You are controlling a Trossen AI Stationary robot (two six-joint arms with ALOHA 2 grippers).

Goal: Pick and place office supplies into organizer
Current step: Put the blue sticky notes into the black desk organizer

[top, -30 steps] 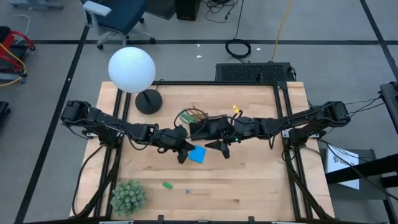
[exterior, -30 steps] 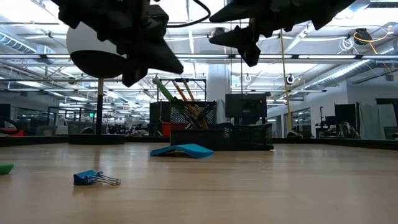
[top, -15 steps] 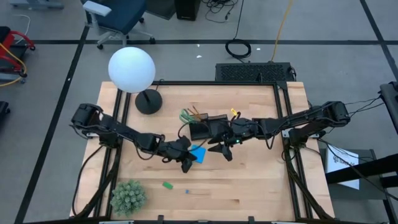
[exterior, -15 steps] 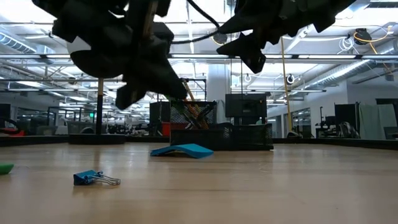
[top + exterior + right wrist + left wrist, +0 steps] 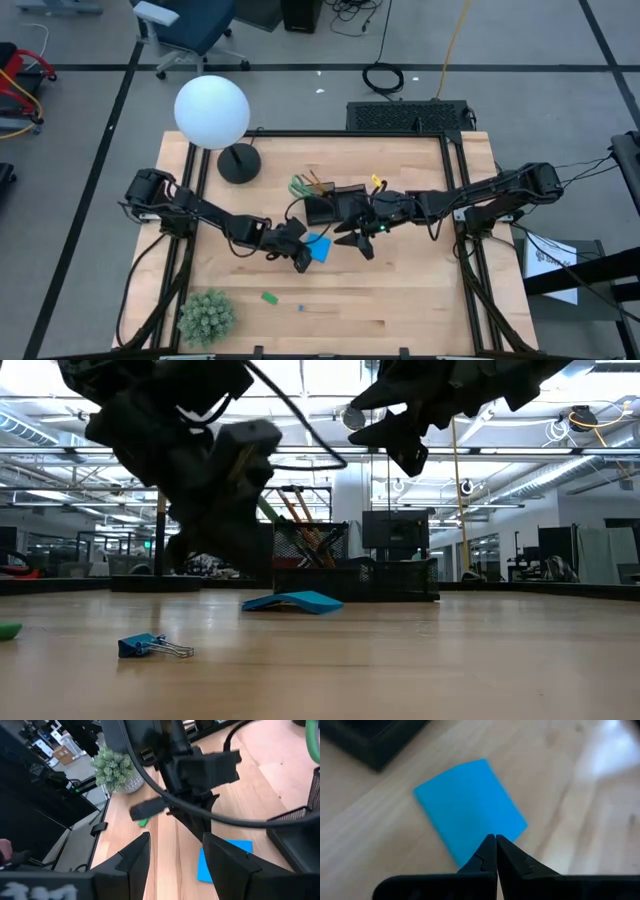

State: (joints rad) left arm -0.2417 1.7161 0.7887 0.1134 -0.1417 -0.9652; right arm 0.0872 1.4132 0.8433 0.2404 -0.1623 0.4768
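Reaching for the note pad [image 5: 318,247] looks like the step in hand: the pad lies flat on the table [image 5: 400,300], just in front of the organizer [image 5: 330,205], and nothing is lifted yet.

Going left to right across the high view: the eraser [image 5: 269,297] and the small blue clip [image 5: 301,307] lie well apart from the arms near the front edge, not yet collected. The left gripper [image 5: 302,261] hangs low at the pad's near-left edge. Its wrist view shows the left gripper [image 5: 495,851] with both fingers pressed together, tips meeting directly over the pad's edge; it holds nothing, and whether the tips touch the paper I cannot tell. Next comes the pad itself, then the organizer behind it, with the scissors [image 5: 300,186] and pencils [image 5: 298,520] already standing in its tall mesh cup. The right gripper [image 5: 362,243] hovers just right of the pad, raised off the table in the low view, its fingers partly open and empty.

By my reckoning, the next move calls for the left gripper to part its fingers or slide a tip under the thin pad's edge, since a flat pad offers little to pinch. The right gripper could steady or take the raised side.
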